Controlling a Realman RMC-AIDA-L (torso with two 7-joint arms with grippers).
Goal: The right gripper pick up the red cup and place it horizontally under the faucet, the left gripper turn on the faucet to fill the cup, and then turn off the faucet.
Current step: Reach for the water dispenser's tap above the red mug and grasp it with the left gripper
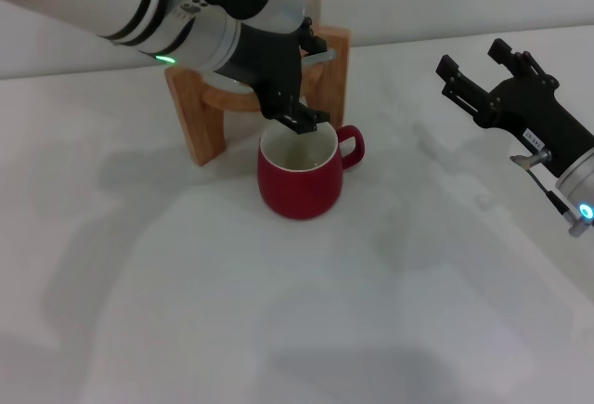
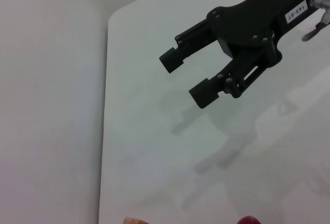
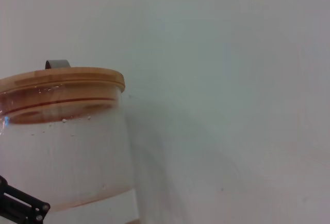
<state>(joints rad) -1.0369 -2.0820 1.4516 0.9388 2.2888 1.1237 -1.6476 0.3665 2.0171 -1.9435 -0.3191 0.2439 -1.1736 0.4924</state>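
Note:
The red cup [image 1: 299,176] stands upright on the white table, just in front of the wooden stand [image 1: 197,116], with its handle toward the right. Its white inside shows. My left gripper [image 1: 309,88], on the arm with the green light, is right above the cup's far rim, at the front of the stand. It covers the faucet, which I cannot see. My right gripper [image 1: 469,74] is open and empty, held above the table far to the right of the cup. It also shows in the left wrist view [image 2: 188,77], jaws apart.
The glass jar [image 3: 67,152] with its wooden lid [image 3: 62,80] shows in the right wrist view. The white table [image 1: 306,311] spreads out in front of the cup, and its edge [image 2: 106,105] shows in the left wrist view.

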